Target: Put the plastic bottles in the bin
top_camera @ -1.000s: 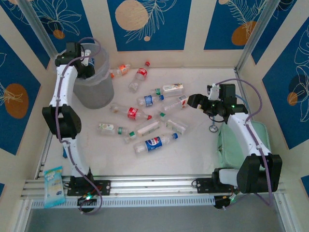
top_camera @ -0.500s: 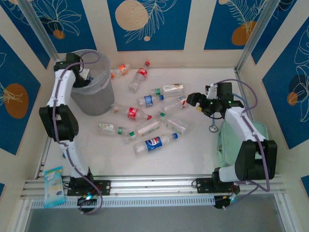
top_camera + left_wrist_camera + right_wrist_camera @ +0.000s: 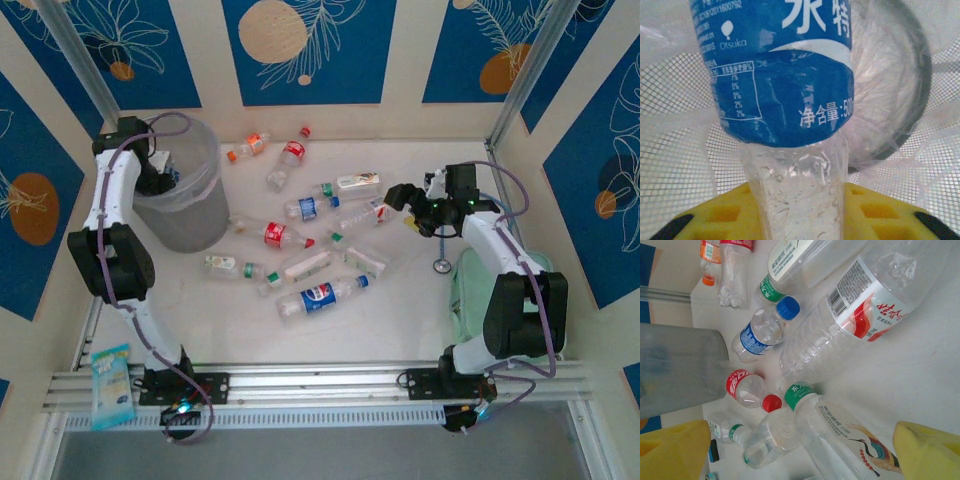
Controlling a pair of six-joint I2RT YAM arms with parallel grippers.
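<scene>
Over the round grey-white bin [image 3: 190,215] at the far left, my left gripper [image 3: 157,176] reaches inside the rim. Its yellow fingers [image 3: 715,215] press on the clear lower part of a blue-labelled plastic bottle [image 3: 785,75], with the bin's mesh and liner behind. Several plastic bottles lie scattered mid-table, among them a red-labelled one [image 3: 275,234] and a blue-labelled one [image 3: 320,297]. My right gripper [image 3: 397,197] hovers open at the cluster's right edge. Between its fingers [image 3: 675,450] lies a green-capped bottle [image 3: 840,435], beside a red-and-white-labelled one [image 3: 860,315].
A pale green case [image 3: 500,290] lies under the right arm, with a small metal object [image 3: 441,265] beside it. A blue packet [image 3: 110,385] sits at the front left by the rail. Patterned walls close in the table on three sides.
My left arm has swung left and lowered its bottle into the bin. The right gripper has crept left toward the bottles and spread slightly wider.
</scene>
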